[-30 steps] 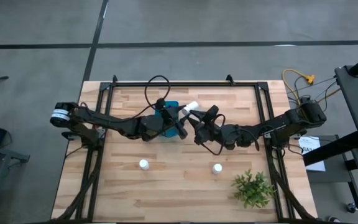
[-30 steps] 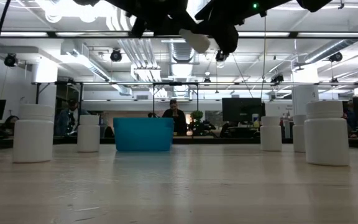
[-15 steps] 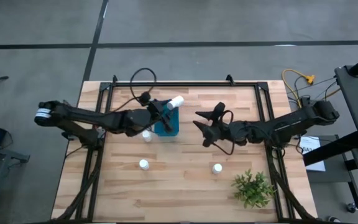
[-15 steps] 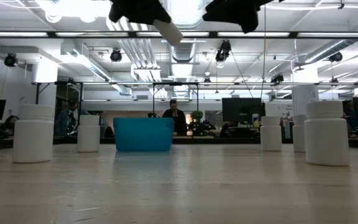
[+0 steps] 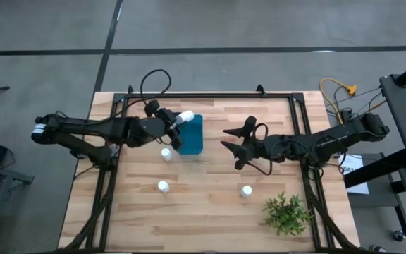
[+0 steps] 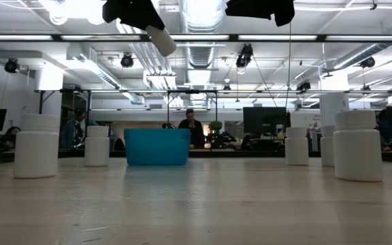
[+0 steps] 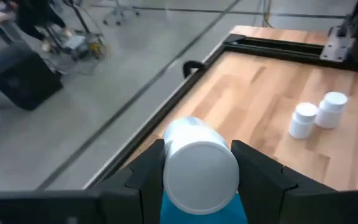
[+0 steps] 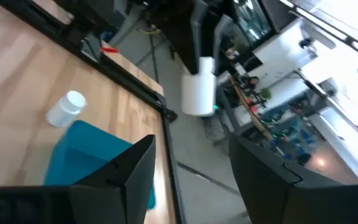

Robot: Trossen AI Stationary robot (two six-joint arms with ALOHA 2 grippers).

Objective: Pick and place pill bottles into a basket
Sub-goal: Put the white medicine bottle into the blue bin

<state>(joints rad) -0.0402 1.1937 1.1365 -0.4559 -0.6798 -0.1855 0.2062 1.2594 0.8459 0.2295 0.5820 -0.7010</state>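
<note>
My left gripper (image 5: 177,125) is shut on a white pill bottle (image 5: 185,116), high above the far left corner of the blue basket (image 5: 192,135). In the low view the bottle (image 6: 162,39) hangs slanted well above the basket (image 6: 157,147). My right gripper (image 5: 230,145) is open and empty, in the air to the right of the basket. Five more bottles stand upright on the table: one (image 5: 165,153) just left of the basket, two (image 5: 162,187) (image 5: 246,190) nearer the front and two under my right arm. My left gripper pinches the bottle's round side (image 7: 166,163) between its two fingers (image 7: 143,174), one on each side. The bottle lies along the fingers and sticks out past their tips. It is lifted clear and tilted, its free end lower (image 6: 166,47).
A green plant (image 5: 287,214) sits at the table's front right. A black frame runs along the table's far edge (image 5: 203,94) and sides. In the low view, bottles stand at left (image 6: 36,145) and right (image 6: 357,145) of the basket.
The two grippers, close together over the basket's right side a second ago, have parted. My left gripper has carried the bottle toward the table's left edge, past the basket's far side. My right gripper has drawn back toward the right edge without the bottle.
</note>
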